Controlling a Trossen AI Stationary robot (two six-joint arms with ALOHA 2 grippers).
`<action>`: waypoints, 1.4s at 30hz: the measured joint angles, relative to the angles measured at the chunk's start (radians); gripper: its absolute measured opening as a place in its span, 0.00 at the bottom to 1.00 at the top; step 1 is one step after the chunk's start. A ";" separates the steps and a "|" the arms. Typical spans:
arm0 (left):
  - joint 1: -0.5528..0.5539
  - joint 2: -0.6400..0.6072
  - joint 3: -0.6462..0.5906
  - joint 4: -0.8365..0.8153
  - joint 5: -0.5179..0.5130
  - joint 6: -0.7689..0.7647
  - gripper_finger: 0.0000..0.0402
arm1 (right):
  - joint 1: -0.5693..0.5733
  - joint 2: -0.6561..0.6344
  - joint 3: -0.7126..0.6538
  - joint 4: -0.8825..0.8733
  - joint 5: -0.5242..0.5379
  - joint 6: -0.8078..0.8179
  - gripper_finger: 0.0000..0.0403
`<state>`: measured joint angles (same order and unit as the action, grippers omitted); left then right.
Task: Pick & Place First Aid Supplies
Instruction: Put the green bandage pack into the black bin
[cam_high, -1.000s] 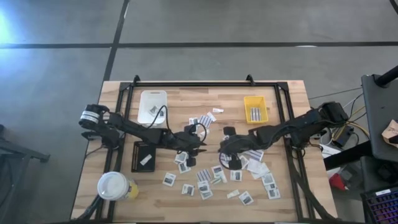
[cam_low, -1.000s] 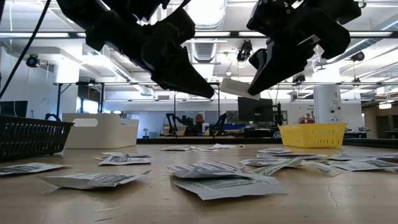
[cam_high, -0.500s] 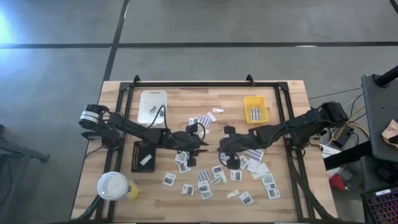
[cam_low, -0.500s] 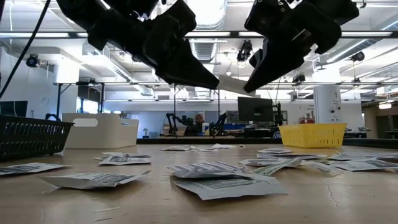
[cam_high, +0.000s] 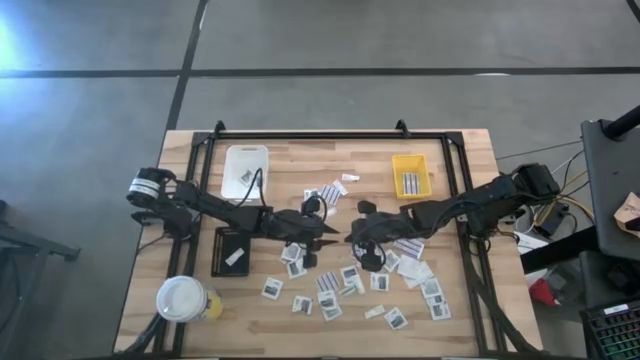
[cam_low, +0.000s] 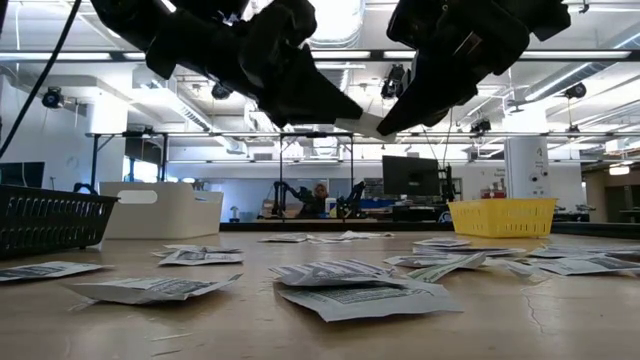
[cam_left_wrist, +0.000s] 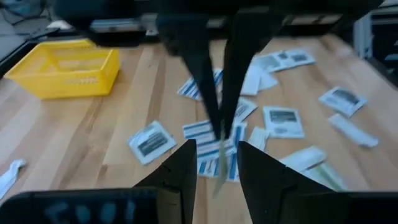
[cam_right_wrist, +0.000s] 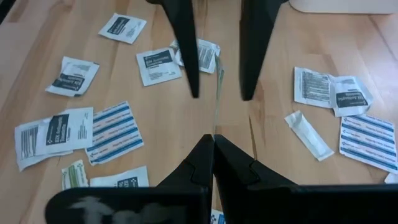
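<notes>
Many small white packets (cam_high: 330, 290) and striped strips (cam_high: 325, 193) lie flat on the wooden table. Both grippers meet above the table's middle. My right gripper (cam_high: 352, 233) (cam_right_wrist: 213, 138) is shut on one thin flat packet (cam_right_wrist: 216, 93), seen edge-on. My left gripper (cam_high: 333, 228) (cam_left_wrist: 216, 144) is open and faces it. Its two fingers (cam_right_wrist: 188, 56) stand on either side of that packet's free end with a gap on each side. In the low view the packet (cam_low: 365, 123) shows between the two grippers, well above the table. My right gripper pinches the packet by one end (cam_right_wrist: 214, 132) between its two fingertips. The fingers come slanting down from the table's right. The packet is lifted clear and sticks out edge-up beyond the fingertips toward the left gripper, in line with the fingers.
A white tray (cam_high: 245, 170) sits far left and a yellow tray (cam_high: 410, 175) far right. A black tray (cam_high: 230, 250) lies at the left, with a white-topped yellow cup (cam_high: 182, 298) at the near left corner. Loose packets cover the near middle and right (cam_high: 415, 265).
My left gripper has risen a little beside the right gripper, and its open fingers now straddle the held packet. My right gripper has shifted a little left and up, carrying the packet higher.
</notes>
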<state>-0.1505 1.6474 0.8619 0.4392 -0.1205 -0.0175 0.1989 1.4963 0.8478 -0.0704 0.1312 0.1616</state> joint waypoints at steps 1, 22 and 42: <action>0.000 0.000 0.000 0.005 0.002 -0.001 0.27 | 0.000 0.000 0.000 0.000 0.000 -0.001 0.02; 0.000 0.000 0.000 -0.021 0.010 -0.023 0.01 | -0.001 0.000 0.000 0.000 0.026 -0.017 0.02; 0.000 -0.012 0.000 -0.157 -0.010 -0.049 0.00 | -0.002 -0.001 -0.001 -0.013 0.104 0.004 0.22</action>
<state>-0.1501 1.6351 0.8619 0.2818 -0.1303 -0.0669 0.1974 1.4958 0.8471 -0.0835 0.2354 0.1654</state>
